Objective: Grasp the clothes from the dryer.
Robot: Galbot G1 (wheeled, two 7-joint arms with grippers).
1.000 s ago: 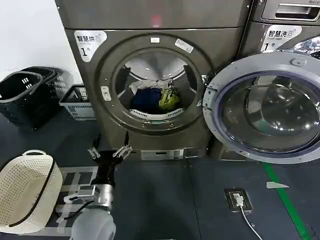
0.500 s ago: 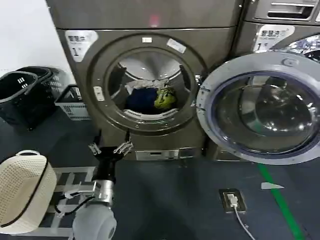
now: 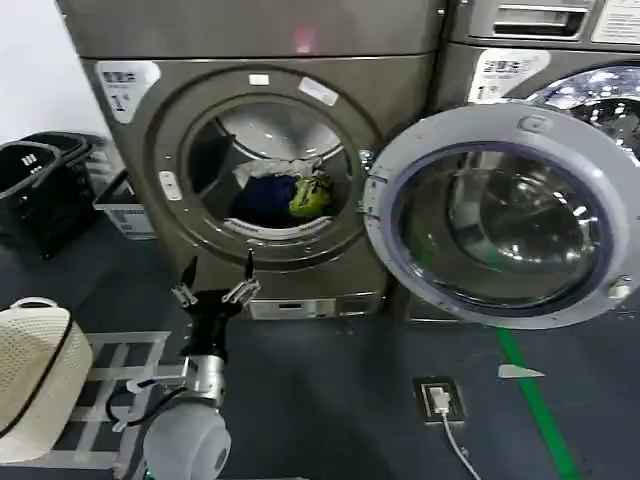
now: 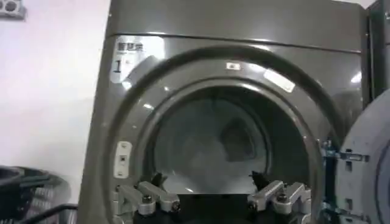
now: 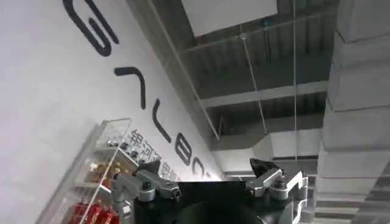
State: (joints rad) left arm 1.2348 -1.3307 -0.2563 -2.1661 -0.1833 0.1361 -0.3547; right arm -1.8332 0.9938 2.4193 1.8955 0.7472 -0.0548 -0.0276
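Before the dryer (image 3: 262, 150), low on the dark floor, the left gripper (image 3: 214, 287) is raised with its two fingers spread apart and nothing between them. It stands in front of the machine's lower panel, under the round opening, apart from it. From the left wrist view the same gripper (image 4: 210, 193) points at the porthole. Inside the drum lie the clothes (image 3: 275, 190): a dark blue piece, a yellow-green piece just beside it on the right, and a pale cloth behind them. The silver-rimmed glass door (image 3: 500, 215) is swung fully open to the right and covers much of the neighbouring machine (image 3: 540, 50). Left of the dryer stand black baskets (image 3: 40, 190) and a grey crate (image 3: 120, 210); a cream basket (image 3: 30, 380) is near the left arm. A floor socket with a white cable (image 3: 440, 400) lies near a green line (image 3: 535, 410). The right gripper (image 5: 207, 182) is turned toward a wall and ceiling, its fingers parted and empty.
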